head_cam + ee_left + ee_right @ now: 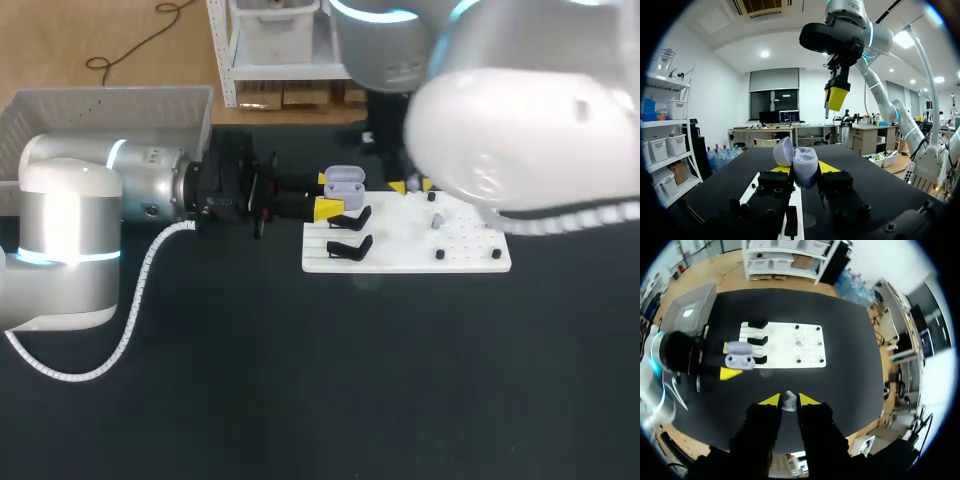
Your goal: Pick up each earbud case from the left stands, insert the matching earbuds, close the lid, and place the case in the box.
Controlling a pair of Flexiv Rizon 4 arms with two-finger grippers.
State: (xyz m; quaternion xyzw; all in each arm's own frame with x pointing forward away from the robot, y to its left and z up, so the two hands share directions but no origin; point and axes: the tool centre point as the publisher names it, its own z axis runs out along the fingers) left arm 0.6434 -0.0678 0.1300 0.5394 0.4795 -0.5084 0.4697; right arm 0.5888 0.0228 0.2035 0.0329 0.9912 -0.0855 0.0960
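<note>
Your right gripper (pixel 788 399) is clenched on a small grey earbud (pixel 789 405) and held high, probably so it can descend straight. Your left gripper (pixel 803 170) grasps the earbud case (pixel 739 360), lid open, over the white board (pixel 400 255), seemingly presenting it for insertion.

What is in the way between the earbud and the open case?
Nothing I can see. The right gripper holds the earbud above the case, which the left gripper grips with its lid open. Only air lies between.
</note>
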